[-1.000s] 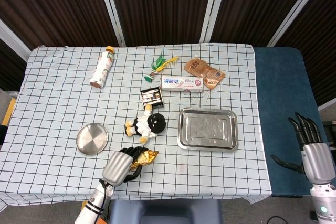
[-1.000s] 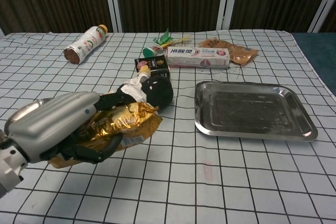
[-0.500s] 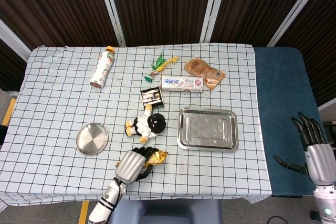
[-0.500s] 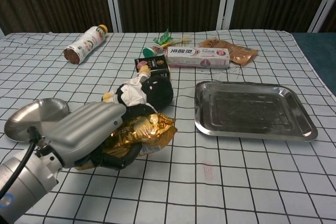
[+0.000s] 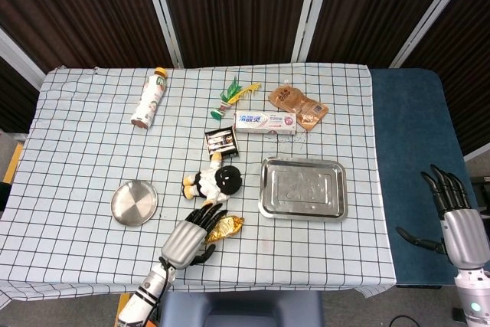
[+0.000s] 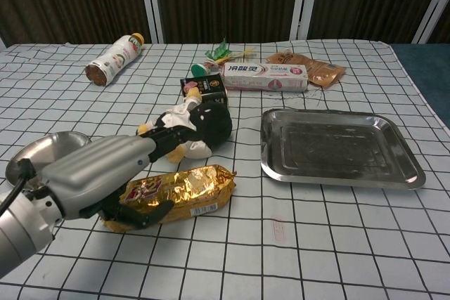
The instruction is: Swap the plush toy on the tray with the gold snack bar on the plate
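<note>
The left hand (image 6: 105, 173) lies over the near end of the gold snack bar (image 6: 184, 189), which rests flat on the checked tablecloth (image 5: 76, 151) between the plate (image 5: 134, 203) and the tray (image 5: 303, 188). Its fingers (image 6: 167, 140) are extended and slightly spread above the wrapper, and the thumb sits low against the bar's front edge. The thumb and fingers do not pinch the wrapper.

The plush toy (image 5: 214, 181) lies on the cloth just beyond the bar, touching neither plate nor tray. Both containers are empty, so the bar appears to be parked on the cloth as a staging point; its likely destination is the tray.

The right hand (image 5: 453, 216) hangs beside the table over the blue surface, fingers apart, holding nothing, presumably kept clear of the work area.
</note>
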